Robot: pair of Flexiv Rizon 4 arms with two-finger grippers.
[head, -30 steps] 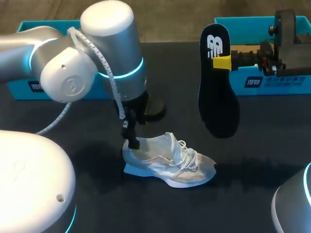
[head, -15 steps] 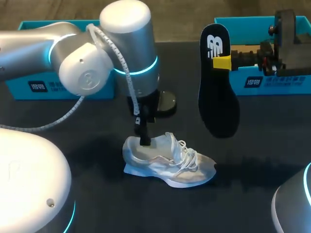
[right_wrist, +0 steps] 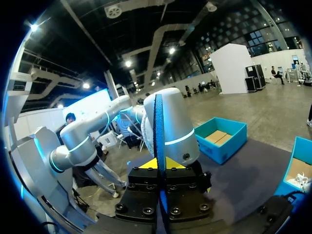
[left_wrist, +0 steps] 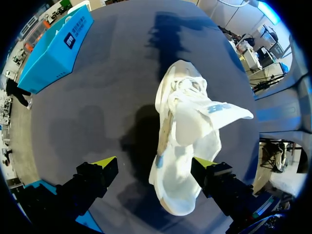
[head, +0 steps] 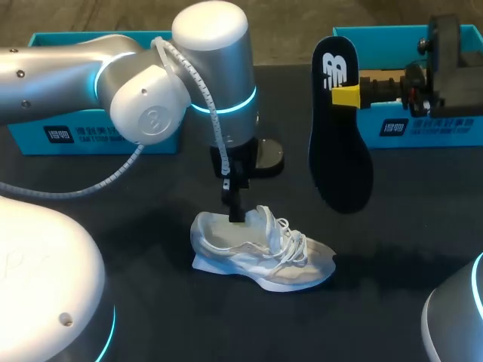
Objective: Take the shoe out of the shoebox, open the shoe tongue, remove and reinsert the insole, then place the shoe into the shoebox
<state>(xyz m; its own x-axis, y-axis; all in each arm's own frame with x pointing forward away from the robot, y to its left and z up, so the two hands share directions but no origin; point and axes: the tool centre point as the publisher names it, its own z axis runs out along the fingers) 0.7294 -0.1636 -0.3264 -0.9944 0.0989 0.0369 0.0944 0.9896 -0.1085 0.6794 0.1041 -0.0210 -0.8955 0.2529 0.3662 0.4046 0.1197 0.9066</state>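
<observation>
1. The shoe [head: 260, 253] stands on its sole on the bench [head: 423, 226], toe toward the right arm's side. Its tongue is seen raised in the left wrist view.
2. The left tool [left_wrist: 155, 163] is spread wide over the heel end, with the shoe under and between its fingers. Nothing is pinched, and it cannot be told whether a finger touches the collar.
3. The insole [head: 339, 151] is pinched near its heel end by the right tool [head: 349, 96]. It hangs toe-down, clear of the bench and behind the shoe.
4. Reinsertion is judged to be the step in hand. The heel collar should first be steadied by the left tool, so that the opening is held wide and the shoe is not shoved along the bench.
5. The insole should be tipped toward the shoe's length and fed toe-first under the tongue, clear of the laces.
6. A soft insole may buckle or catch on the collar if driven in steeply. A shallow angle and a slow feed are advised, and release should be left until the heel end is seated.
</observation>
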